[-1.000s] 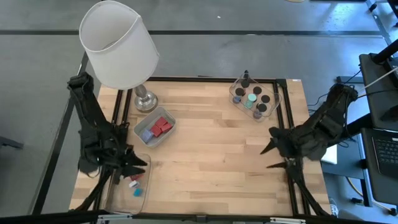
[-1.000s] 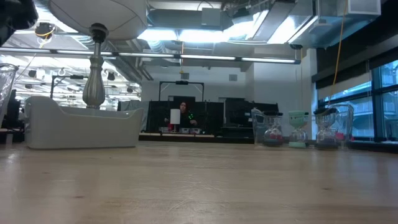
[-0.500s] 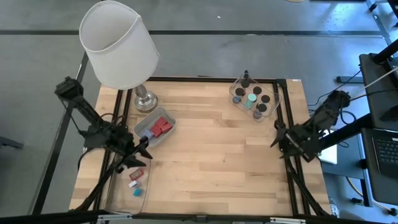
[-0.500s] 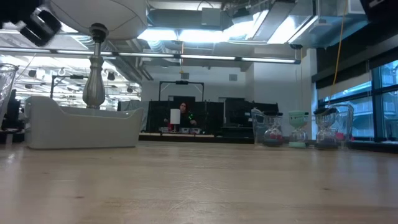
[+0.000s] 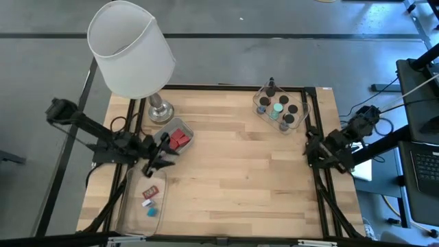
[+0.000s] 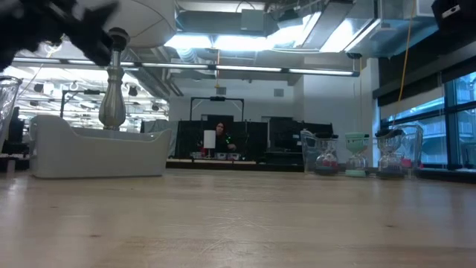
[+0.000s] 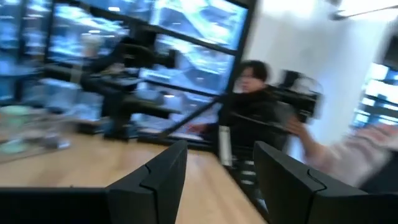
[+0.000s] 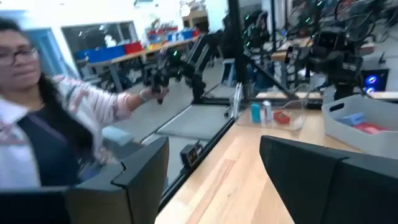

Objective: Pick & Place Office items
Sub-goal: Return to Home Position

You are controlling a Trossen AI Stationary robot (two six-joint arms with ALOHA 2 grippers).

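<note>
The office items lie in three trays. Red blocks (image 5: 179, 139) fill a grey tray (image 5: 159, 143) by the lamp. Dark caps and a green disc (image 5: 277, 108) sit in a clear tray (image 5: 263, 96) at the far right. Small white-labelled and teal bits (image 5: 149, 202) lie in a clear tray (image 5: 130, 206) at the near left. My left gripper (image 5: 162, 155) hangs open just near-side of the grey tray, its fingers (image 7: 163, 177) level. My right gripper (image 5: 309, 147) is open at the table's right edge, its fingers (image 8: 144, 168) apart, far from all items.
A white-shaded lamp (image 5: 132, 48) stands on its metal base (image 5: 160, 111) at the far left corner, over the left arm's reach. A black frame rail (image 5: 317, 130) runs along the table's right side. A person (image 8: 37, 124) stands beyond the table. Bare wood (image 5: 233, 171) lies mid-table.
My left gripper has moved from over the near-left clear tray and swung toward the far edge, levelling out beside the grey tray. My right gripper has drawn back toward the table's right edge and somewhat toward the far edge. No item has moved.
</note>
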